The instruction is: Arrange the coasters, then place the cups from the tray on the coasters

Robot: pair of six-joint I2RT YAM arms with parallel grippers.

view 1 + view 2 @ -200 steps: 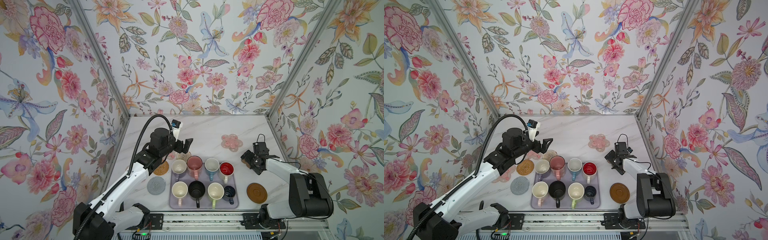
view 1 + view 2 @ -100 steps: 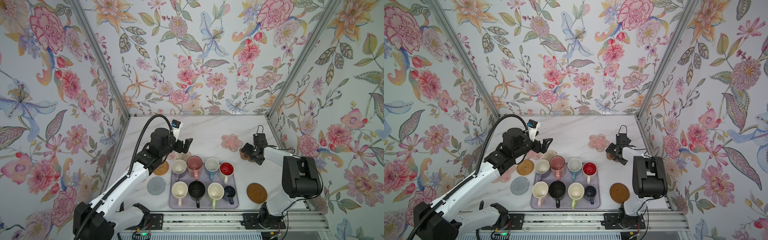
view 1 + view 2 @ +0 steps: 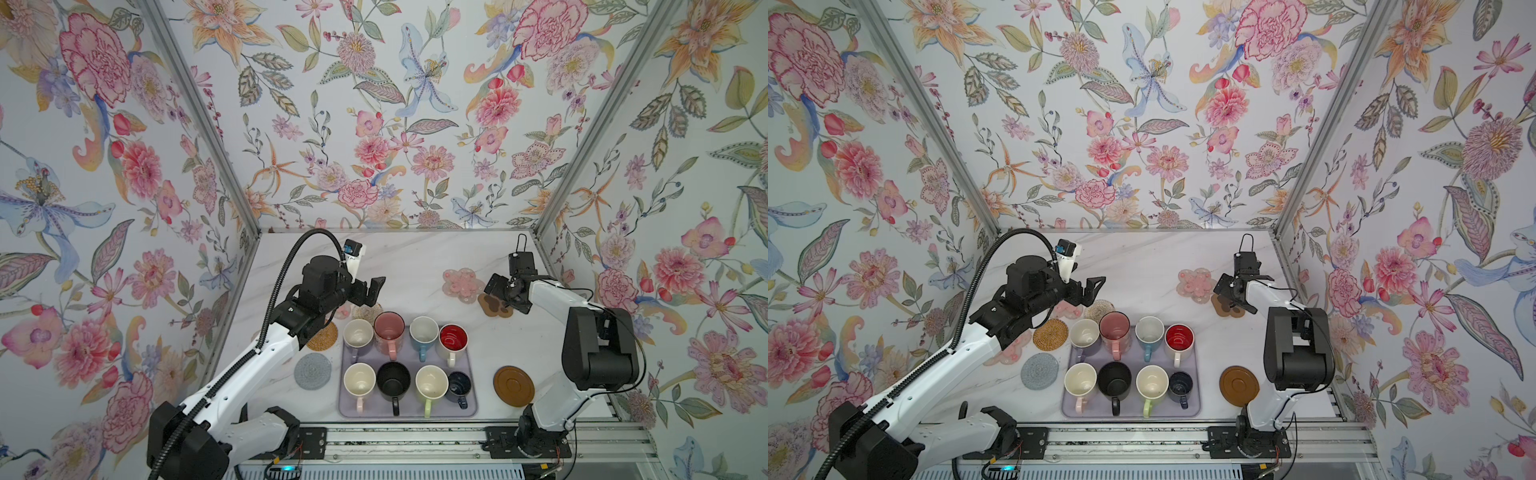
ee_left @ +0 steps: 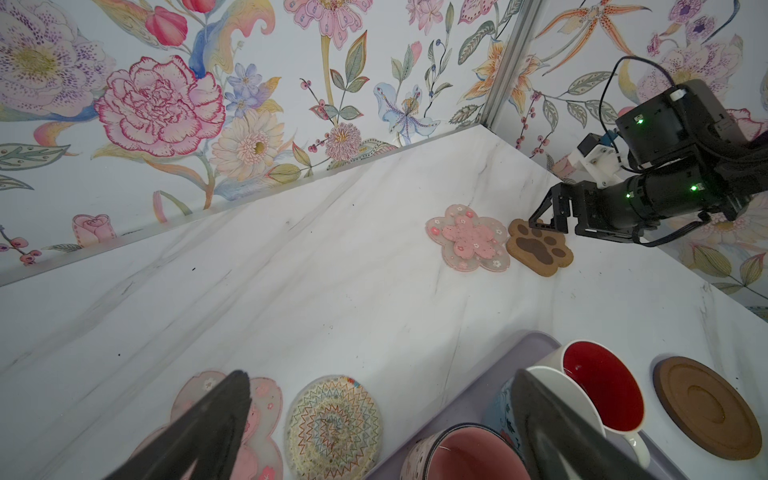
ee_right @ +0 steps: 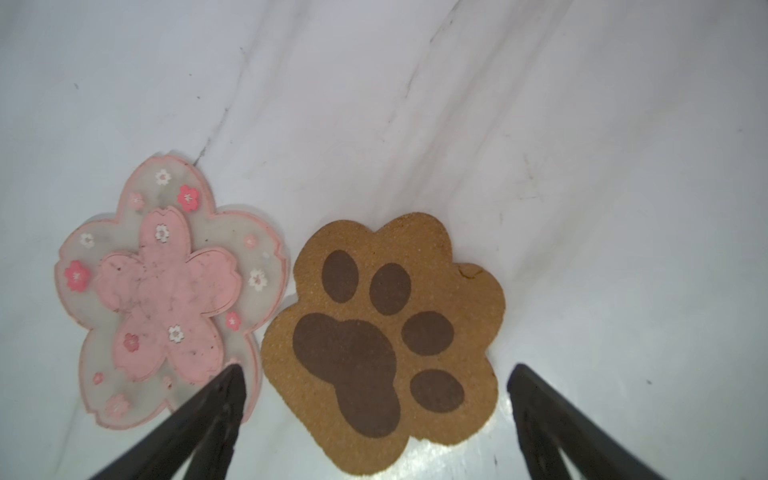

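Eight cups stand in two rows on the lavender tray [image 3: 411, 409], among them a pink cup [image 3: 389, 326] and a black cup [image 3: 393, 378]. A brown paw coaster [image 3: 492, 305] lies beside a pink flower coaster [image 3: 461, 282] at the back right. My right gripper [image 5: 376, 368] hovers open just over the paw coaster [image 5: 382, 328], its fingers either side of it. My left gripper [image 3: 372, 291] hangs open and empty above the tray's back left corner. Below it lie a beige woven coaster [image 4: 332, 428] and another pink flower coaster [image 4: 257, 415].
A brown disc coaster [image 3: 513, 384] lies right of the tray. A tan rattan coaster [image 3: 322, 336] and a grey knitted coaster [image 3: 312, 371] lie to its left, partly under the left arm. Floral walls close in the table on three sides.
The right arm has swung round and raised its elbow, and its gripper has shifted a little towards the back over the paw coaster. The left arm has not moved.
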